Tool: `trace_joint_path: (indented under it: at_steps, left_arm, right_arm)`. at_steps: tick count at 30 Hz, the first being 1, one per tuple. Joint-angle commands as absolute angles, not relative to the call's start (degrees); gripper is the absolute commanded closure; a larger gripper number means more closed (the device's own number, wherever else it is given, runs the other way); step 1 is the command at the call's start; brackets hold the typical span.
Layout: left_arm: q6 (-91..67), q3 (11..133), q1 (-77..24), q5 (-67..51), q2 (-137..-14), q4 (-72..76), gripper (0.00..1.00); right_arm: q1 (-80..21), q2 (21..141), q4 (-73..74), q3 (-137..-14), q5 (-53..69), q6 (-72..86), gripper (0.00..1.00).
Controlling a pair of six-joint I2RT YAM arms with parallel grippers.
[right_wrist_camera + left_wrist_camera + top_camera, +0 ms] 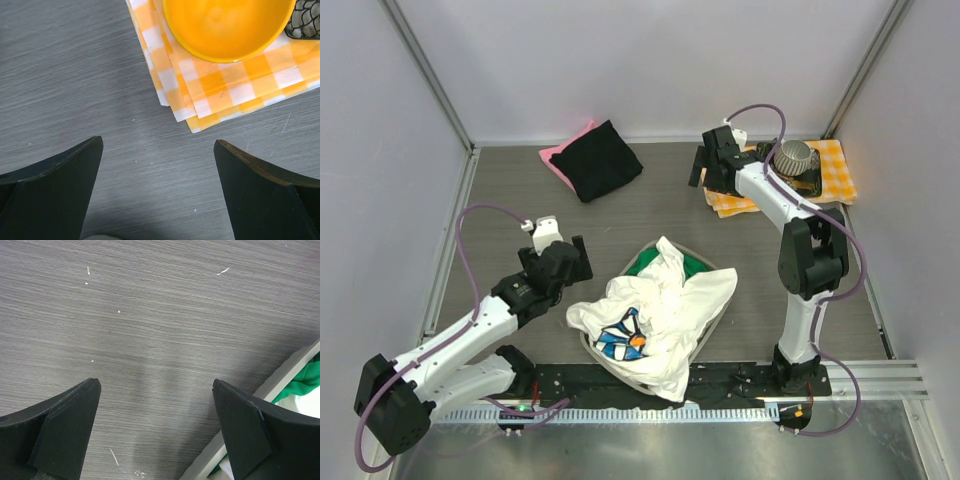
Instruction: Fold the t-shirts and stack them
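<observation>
Left arm [480, 330]: reaches to a spot just left of the basket [280, 385]; its jaws are wide apart and empty, over bare bench [650, 205].
Stack: the black tee [600, 160] lies folded on the pink tee [558, 160] at the back of the bench, left of centre and well apart from both arms.
Basket: sits front centre between the arms. The white tee [660, 310] lies crumpled on top and spills over the near rim and the left rim, with its daisy print showing.
Green tee [695, 265]: under the white tee, with only bits showing at the far rim.
Right arm [770, 195]: stretched to the back right; its jaws are wide apart and empty, over the bench just beside the checked cloth [225, 95].
Checked cloth: carries an orange bowl [225, 25]; neither is part of the job.
Step in hand: judged from the layout, two tees are done and two wait, so the white tee looks like the next one, but neither arm is reaching for it yet.
Next move: the left jaws need to shift right and down onto the cloth hanging over the left rim, then pinch one layer. The right arm should swing over to the basket and take a second edge. Together they can then lift the white tee clear without dragging the green tee out, and spread it flat on open bench.
</observation>
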State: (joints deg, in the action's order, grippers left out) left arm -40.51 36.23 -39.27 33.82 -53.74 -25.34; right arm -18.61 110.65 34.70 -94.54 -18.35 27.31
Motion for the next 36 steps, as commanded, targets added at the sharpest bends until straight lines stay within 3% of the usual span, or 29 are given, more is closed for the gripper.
trace_joint_path:
  at_steps: [1, 18, 36]
  left_arm:
    - [-41.8, 36.6, -39.1, 34.5, -51.9, -24.8, 0.00]
    - [-41.4, 36.7, -39.2, 35.9, -53.2, -25.8, 0.00]
    - [-40.8, 37.1, -39.1, 36.7, -55.9, -25.5, 0.00]
  right_arm:
    - [-17.0, 112.8, 32.7, -94.8, -21.3, 26.6, 0.00]
    - [-16.8, 125.7, 30.1, -100.9, -25.3, 26.5, 0.00]
    - [-10.0, 132.2, 29.1, -103.0, -26.0, 27.4, 0.00]
